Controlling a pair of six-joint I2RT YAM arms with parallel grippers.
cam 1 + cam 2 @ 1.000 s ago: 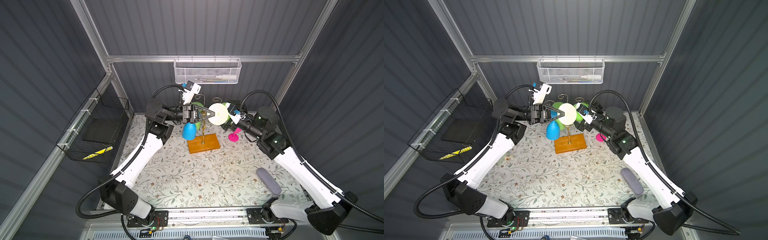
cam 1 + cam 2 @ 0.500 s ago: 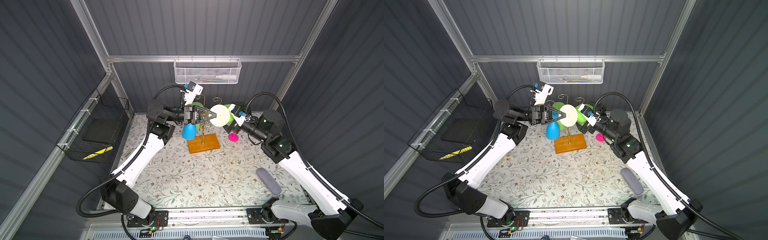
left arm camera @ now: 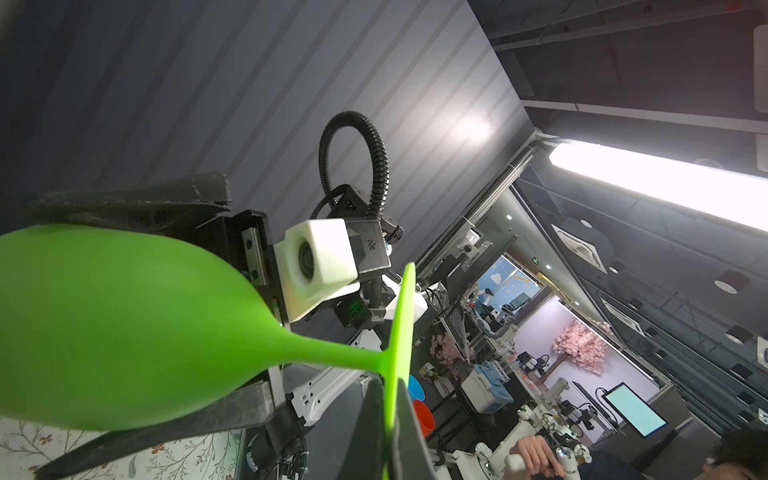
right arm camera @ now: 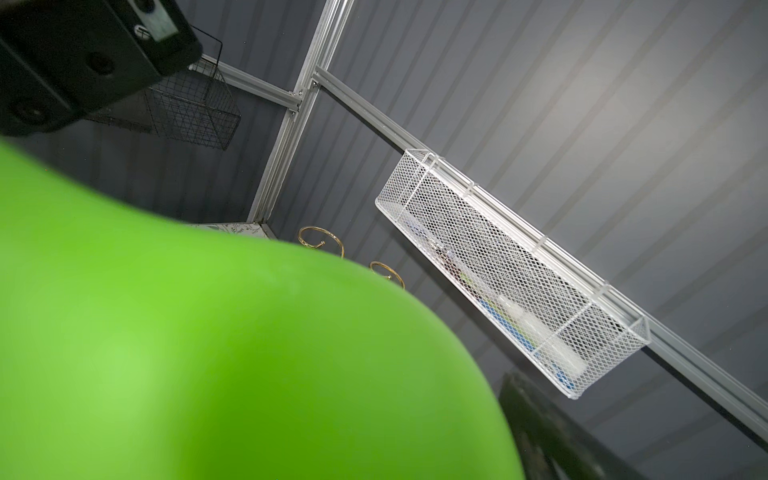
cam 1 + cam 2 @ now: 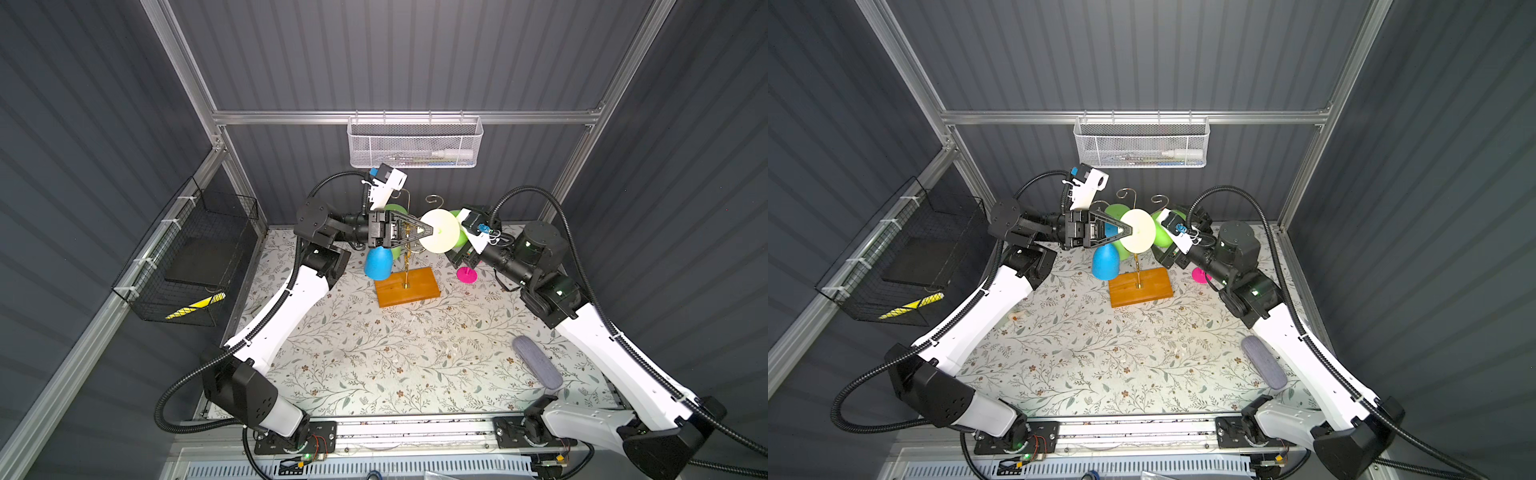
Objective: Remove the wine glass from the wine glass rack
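Both top views: my left gripper (image 5: 428, 229) is pinched tight on the foot rim of the matte lime-green wine glass (image 5: 441, 239). The glass is up at scroll height, just right of the post of the thin gold wire wine glass rack (image 5: 407, 286) on its orange-brown wooden base. Can't tell if it touches a scroll. Long axis runs across: foot toward my left arm, bowl toward my right, foot face turned up at the camera. My right gripper (image 5: 457, 235) has its jaws spread wide, straddling the bowl.

Tight spots: blue inverted glass (image 5: 1105, 262) hangs just under my left gripper, and a small pink glass (image 5: 467, 274) sits on the mat under my right wrist. The back wall is near behind. Floral mat (image 5: 1100, 357) runs wide toward the near rail; grey oval pad (image 5: 1264, 368) lies well apart.

Left wrist: glass on its side, foot edge-on between my left fingers (image 3: 370, 436). My right fingers (image 3: 124, 199) flank the bowl, contact unclear.

Right wrist: green bowl fills most of the frame. Gold scrolls (image 4: 322, 239) peek past it, white mesh basket (image 4: 511, 282) on the wall beyond.
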